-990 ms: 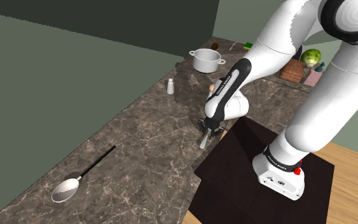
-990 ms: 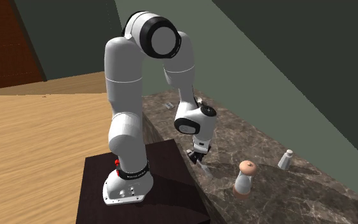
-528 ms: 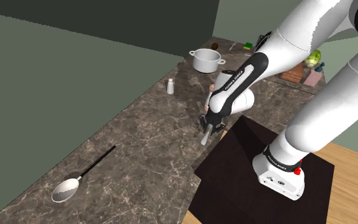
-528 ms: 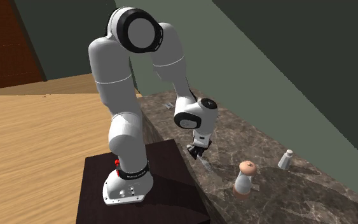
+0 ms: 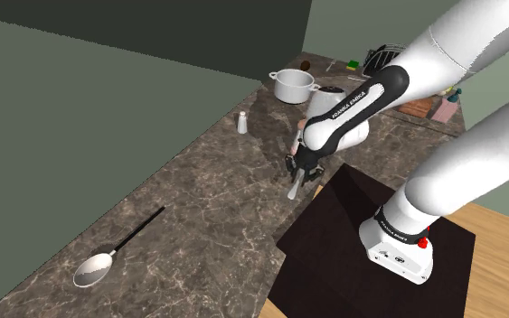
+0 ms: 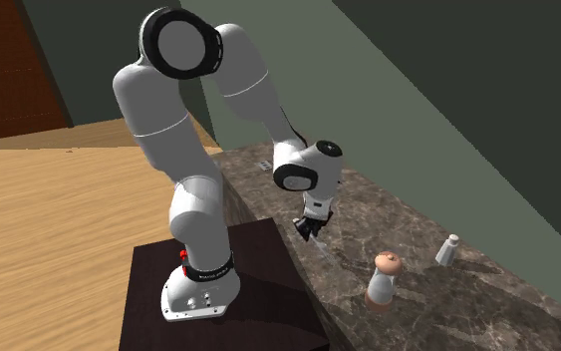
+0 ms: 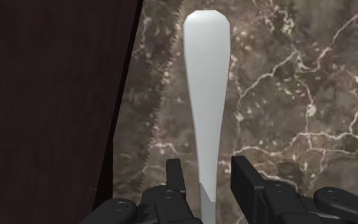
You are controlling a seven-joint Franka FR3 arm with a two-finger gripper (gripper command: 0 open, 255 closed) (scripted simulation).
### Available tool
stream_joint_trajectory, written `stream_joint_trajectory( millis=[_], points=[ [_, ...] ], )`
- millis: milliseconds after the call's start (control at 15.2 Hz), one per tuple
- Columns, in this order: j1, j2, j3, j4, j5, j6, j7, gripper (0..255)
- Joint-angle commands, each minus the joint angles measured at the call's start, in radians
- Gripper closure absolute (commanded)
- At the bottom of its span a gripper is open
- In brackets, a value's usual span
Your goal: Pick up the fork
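The fork (image 7: 205,108) is a plain light grey piece whose long handle sticks out past my fingertips, over the dark marble counter (image 7: 298,83). My gripper (image 7: 206,181) is shut on the fork's near end, one black finger (image 7: 175,176) on each side of it. In the shoulder view the gripper (image 5: 300,170) hangs above the counter's edge beside the stand, and the fork (image 5: 294,188) dangles from it, pointing down. In the second exterior view the gripper (image 6: 309,230) sits above the counter with the fork (image 6: 320,247) below it.
A spoon (image 5: 96,266) lies at the counter's near left in the shoulder view. A small shaker (image 5: 241,122), a white pot (image 5: 294,86) and a mill (image 6: 383,280) stand farther along. The dark stand (image 5: 370,244) borders the counter beside the gripper.
The gripper has risen a little with the fork in it, and the arm's upper links have swung upward and back. Nothing else on the counter has moved.
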State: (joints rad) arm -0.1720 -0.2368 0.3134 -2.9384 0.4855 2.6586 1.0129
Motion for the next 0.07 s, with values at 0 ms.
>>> stream_joint_trajectory(
  millis=[0],
  points=[
    [-0.002, -0.015, -0.001, -0.001, -0.005, -0.015, 0.004, 255]
  ],
)
